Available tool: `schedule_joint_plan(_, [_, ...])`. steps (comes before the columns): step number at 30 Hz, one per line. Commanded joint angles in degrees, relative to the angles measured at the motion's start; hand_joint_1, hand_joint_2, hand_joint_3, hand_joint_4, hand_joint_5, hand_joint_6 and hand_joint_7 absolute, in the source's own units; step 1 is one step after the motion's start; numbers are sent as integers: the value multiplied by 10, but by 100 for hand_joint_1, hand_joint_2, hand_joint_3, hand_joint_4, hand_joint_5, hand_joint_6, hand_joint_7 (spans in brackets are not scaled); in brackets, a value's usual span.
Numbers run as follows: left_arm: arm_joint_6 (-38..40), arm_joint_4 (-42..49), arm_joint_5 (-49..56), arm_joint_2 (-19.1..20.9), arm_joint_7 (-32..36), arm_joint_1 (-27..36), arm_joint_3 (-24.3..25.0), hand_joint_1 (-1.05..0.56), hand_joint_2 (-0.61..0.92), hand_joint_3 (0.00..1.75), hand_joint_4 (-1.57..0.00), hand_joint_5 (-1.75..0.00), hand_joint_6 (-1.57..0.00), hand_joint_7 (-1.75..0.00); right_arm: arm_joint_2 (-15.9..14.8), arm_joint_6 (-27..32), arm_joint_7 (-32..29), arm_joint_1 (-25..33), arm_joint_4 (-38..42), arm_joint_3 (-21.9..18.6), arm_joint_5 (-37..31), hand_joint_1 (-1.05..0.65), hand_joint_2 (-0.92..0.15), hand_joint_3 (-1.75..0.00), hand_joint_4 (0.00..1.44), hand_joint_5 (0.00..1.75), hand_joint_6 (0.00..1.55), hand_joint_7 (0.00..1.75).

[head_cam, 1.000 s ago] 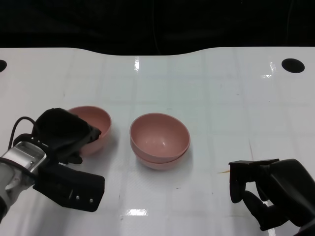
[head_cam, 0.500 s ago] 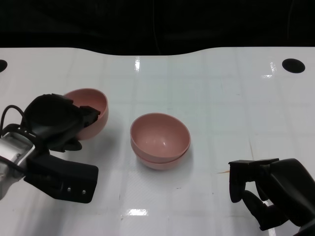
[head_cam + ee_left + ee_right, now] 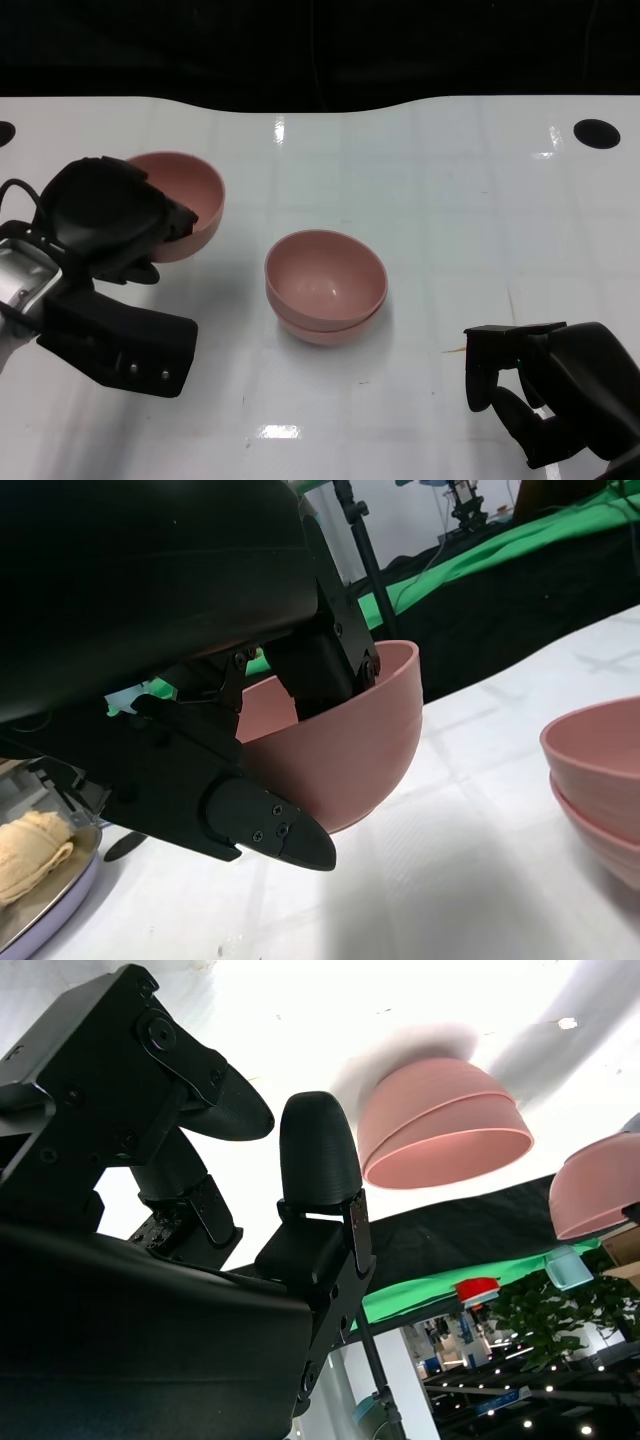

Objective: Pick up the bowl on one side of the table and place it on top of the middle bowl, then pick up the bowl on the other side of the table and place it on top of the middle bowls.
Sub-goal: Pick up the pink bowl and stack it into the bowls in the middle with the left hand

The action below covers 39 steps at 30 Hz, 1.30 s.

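From the head view, the left hand (image 3: 108, 225) holds a pink bowl (image 3: 186, 203) by its near rim, fingers (image 3: 178, 222) hooked over the edge, so the bowl sits tilted beyond the fingers and appears lifted off the white surface (image 3: 450, 200). Off the fingers' far side and apart from them stands the middle stack (image 3: 325, 285): two smooth, matte pink bowls nested one in the other, opening up. The right hand (image 3: 545, 390) rests low near the surface edge, its fingers (image 3: 482, 375) curled in around nothing, well apart from the stack.

In the left wrist view, the held bowl (image 3: 345, 745) is plain, rounded and salmon-pink, pinched at the rim between black fingers (image 3: 325, 665) inside and outside its wall. The stack (image 3: 597, 780) shows past the fingertips.

In the right wrist view, the picture is turned over; the right hand's fingers (image 3: 318, 1155) close on nothing. The stack (image 3: 443, 1125) lies ahead of them, its two rims visible, and the held bowl (image 3: 598, 1192) is farther off.
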Motion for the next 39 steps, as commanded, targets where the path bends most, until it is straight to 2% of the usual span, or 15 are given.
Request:
schedule_joint_plan(1, [-3, -29, -12, 17, -36, -8, 17, -24, 92, 3, -86, -175, -76, -136, -1, 4, 1, -1, 0, -3, 5, -10, -19, -149, 96, 175, 83, 153])
schedule_joint_plan(3, [-13, -37, -15, 15, -38, -11, 22, -22, 92, 5, -87, -175, -74, -152, 0, 6, 3, 0, -1, -3, 5, -10, -19, -149, 96, 175, 83, 153])
schedule_joint_plan(6, [-24, -45, -14, 11, -33, -19, 28, -24, 92, 7, -90, -175, -74, -158, 1, 7, 3, -1, -2, -3, 4, -10, -19, -149, 96, 175, 83, 153])
schedule_joint_plan(9, [-24, -57, -13, 7, -40, -26, 33, -24, 91, 14, -90, -175, -77, -147, 1, 6, 1, -1, -1, -1, 2, -10, -19, -149, 96, 175, 83, 154])
schedule_joint_plan(17, [-21, -85, -17, -5, -67, -39, 37, -26, 82, 32, -89, -175, -74, -158, 4, 3, -2, -2, 0, 0, 2, -9, -19, -149, 97, 175, 83, 155])
schedule_joint_plan(19, [-22, -89, -17, -7, -73, -41, 38, -26, 73, 50, -89, -175, -76, -152, 4, 3, -3, -2, 0, 0, 1, -9, -19, -149, 97, 175, 83, 155])
schedule_joint_plan(21, [-21, -98, -22, -14, -83, -45, 38, -27, 70, 57, -89, -175, -76, -149, 4, 3, -5, -2, 0, 0, -3, -9, -19, -149, 97, 175, 83, 155])
schedule_joint_plan(28, [-18, -120, -20, -34, -100, -51, 35, -27, 67, 58, -87, -175, -75, -152, 6, 7, -3, -2, -1, 1, -5, -10, -19, -149, 97, 175, 83, 154])
schedule_joint_plan(31, [-20, -121, -19, -43, -97, -52, 33, -27, 68, 57, -87, -175, -77, -146, 5, 7, -5, -4, 1, 2, -9, -10, -19, -149, 97, 175, 83, 155])
schedule_joint_plan(35, [-25, -124, -22, -54, -107, -53, 28, -27, 66, 61, -87, -175, -75, -155, 6, 5, -7, -4, 2, 3, -8, -9, -19, -149, 97, 175, 83, 157])
schedule_joint_plan(37, [-26, -124, -26, -60, -117, -53, 27, -28, 66, 60, -87, -175, -80, -140, 6, 6, -6, -4, 3, 3, -8, -9, -19, -149, 97, 175, 83, 157])
schedule_joint_plan(39, [-27, -124, -29, -65, -126, -53, 27, -29, 68, 55, -85, -175, -88, -118, 6, 6, -5, -4, 3, 3, -8, -10, -19, -149, 97, 175, 82, 158])
